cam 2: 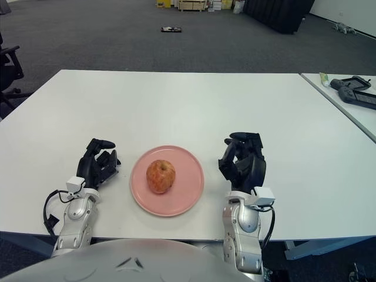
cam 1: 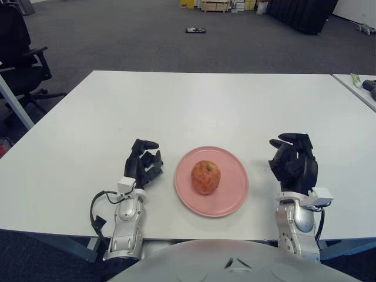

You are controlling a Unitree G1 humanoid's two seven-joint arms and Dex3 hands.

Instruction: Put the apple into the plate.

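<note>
Apple: the apple [cam 1: 205,177] is sitting upright inside the plate [cam 1: 234,197], a touch left of the middle, touching nothing else.
Plate: the pink plate is lying flat on the white desk [cam 1: 194,106], near the front edge, between the two hands.
Left hand: the left hand [cam 1: 143,163] is showing just beside the plate's left rim, apart from it, fingers loosely curled and holding nothing.
Right hand: the right hand [cam 1: 295,164] is showing right of the plate with a clear gap, fingers bent inward, gripping nothing.
Step in hand: by the look of it the placing is done, so what is left is clearing away.
Doing it well: I'd be drawing each hand outward and away from the rim, so no finger is nudging the plate and rolling the apple.
Right eye view only: a dark handheld device [cam 2: 356,93] is lying in full on the neighbouring table.
Both eye views: a black office chair [cam 1: 17,53] is standing at the far left.
</note>
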